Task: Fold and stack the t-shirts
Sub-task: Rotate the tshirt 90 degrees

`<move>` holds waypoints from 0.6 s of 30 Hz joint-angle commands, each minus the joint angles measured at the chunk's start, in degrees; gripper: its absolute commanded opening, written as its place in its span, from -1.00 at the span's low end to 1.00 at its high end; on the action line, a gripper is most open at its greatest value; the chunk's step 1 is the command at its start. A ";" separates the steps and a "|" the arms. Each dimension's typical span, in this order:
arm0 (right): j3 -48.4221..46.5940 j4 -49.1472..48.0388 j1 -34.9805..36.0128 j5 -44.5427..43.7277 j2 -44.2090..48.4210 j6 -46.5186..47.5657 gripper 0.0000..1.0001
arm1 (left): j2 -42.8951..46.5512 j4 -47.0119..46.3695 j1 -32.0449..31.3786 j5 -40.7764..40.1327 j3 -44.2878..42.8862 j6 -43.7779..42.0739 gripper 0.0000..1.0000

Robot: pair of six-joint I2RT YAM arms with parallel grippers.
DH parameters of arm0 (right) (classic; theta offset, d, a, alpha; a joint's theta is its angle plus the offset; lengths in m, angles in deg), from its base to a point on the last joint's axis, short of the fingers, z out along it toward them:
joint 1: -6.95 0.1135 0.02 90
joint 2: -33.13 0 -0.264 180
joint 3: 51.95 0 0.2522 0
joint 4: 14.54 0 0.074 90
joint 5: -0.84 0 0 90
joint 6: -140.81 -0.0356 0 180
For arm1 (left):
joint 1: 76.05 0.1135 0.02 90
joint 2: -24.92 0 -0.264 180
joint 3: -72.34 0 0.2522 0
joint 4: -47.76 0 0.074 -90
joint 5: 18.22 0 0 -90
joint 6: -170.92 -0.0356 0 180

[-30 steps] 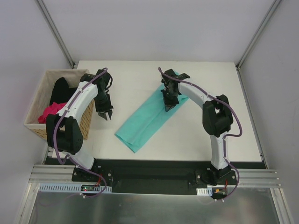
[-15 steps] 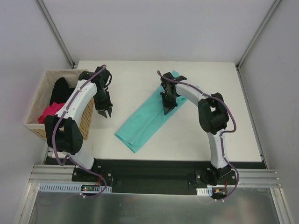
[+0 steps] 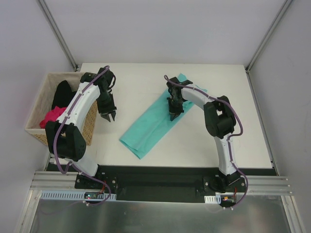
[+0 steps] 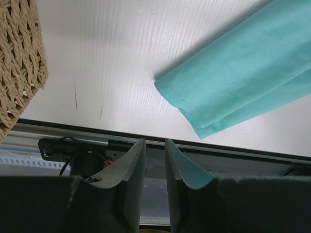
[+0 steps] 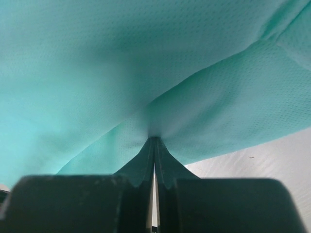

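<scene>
Left hand (image 3: 111, 117) hangs empty, fingers slightly parted; right hand (image 3: 172, 116) is pinched shut on the teal t-shirt (image 3: 146, 131).

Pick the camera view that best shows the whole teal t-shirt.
Top external: nearly the whole folded teal t-shirt shows as a long strip. Left wrist shows one end; right wrist, a close-up of cloth.

The white counter (image 3: 228, 97) fills the middle of the top view, with a black strip (image 3: 155, 171) along its lower edge. A teal t-shirt (image 3: 150, 126), folded into a long narrow band, lies slantwise on it, running from left of centre, lower down, up toward the upper centre. A wicker basket (image 3: 90, 127) sits at the counter's left edge, though whether it rests on the counter cannot be told.
</scene>
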 commanded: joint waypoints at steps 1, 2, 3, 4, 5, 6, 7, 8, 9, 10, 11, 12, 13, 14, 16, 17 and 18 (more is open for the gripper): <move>0.47 0.92 0.13 -3.26 1.84 -3.02 -0.98 | 0.67 2.65 0.04 -0.94 -2.31 -0.85 -0.56; 0.91 1.01 0.13 -3.53 2.02 -3.46 -0.98 | 0.58 2.56 0.04 -0.86 -2.40 -0.85 -0.56; 1.52 1.10 0.04 -3.88 2.20 -3.63 -0.98 | 0.58 2.56 0.04 -0.86 -2.49 -0.93 -0.56; 1.87 1.45 0.04 -4.75 2.55 -3.81 -0.98 | 0.40 2.56 -0.05 -0.77 -2.75 -1.02 -0.56; 2.22 1.54 0.13 -5.02 2.81 -4.25 -0.98 | 0.31 2.56 -0.05 -0.59 -2.84 -1.11 -0.56; 3.10 1.63 0.13 -5.46 2.90 -4.43 -0.98 | 0.23 2.56 -0.05 -0.50 -2.93 -1.11 -0.56; 3.54 1.89 0.04 -6.16 3.25 -4.60 -0.98 | 0.23 2.56 0.04 -0.42 -3.02 -1.11 -0.56; 3.89 1.89 0.04 -6.52 3.69 -4.78 -0.98 | 0.14 2.56 0.04 -0.15 -2.93 -1.11 -0.56; 4.33 2.24 0.04 -6.78 3.95 -5.21 -0.98 | 0.05 2.56 0.04 -0.06 -3.10 -1.28 -0.56; 5.03 2.42 0.04 -7.13 4.22 -5.48 -0.98 | -0.04 2.56 -0.05 0.11 -3.11 -1.29 -0.56; 5.39 2.68 0.04 -9.05 4.65 -5.66 -0.98 | -0.04 2.56 0.04 0.11 -3.19 -1.37 -0.56; 5.74 2.94 0.04 -9.59 4.83 -6.27 -0.98 | -0.13 2.56 0.04 0.37 -3.28 -1.46 -0.56; 6.44 3.21 -0.05 -10.81 5.01 -6.45 -0.98 | -0.30 2.56 -0.05 0.38 -3.46 -1.55 -0.56; 6.71 3.47 -0.13 -11.35 5.27 -6.88 -0.98 | -0.30 2.56 0.04 0.46 -3.63 -1.55 -0.56; 7.50 4.17 -0.13 -13.01 5.89 -7.85 -0.98 | -0.65 2.56 0.04 0.73 -3.98 -1.73 -0.56; 8.11 4.44 -0.22 -13.63 6.15 -8.20 -0.98 | -0.65 2.56 0.04 0.81 -4.25 -1.81 -0.56; 8.64 4.79 -0.22 -14.42 6.59 -8.55 -0.98 | -0.74 2.56 0.04 0.99 -4.42 -1.90 -0.56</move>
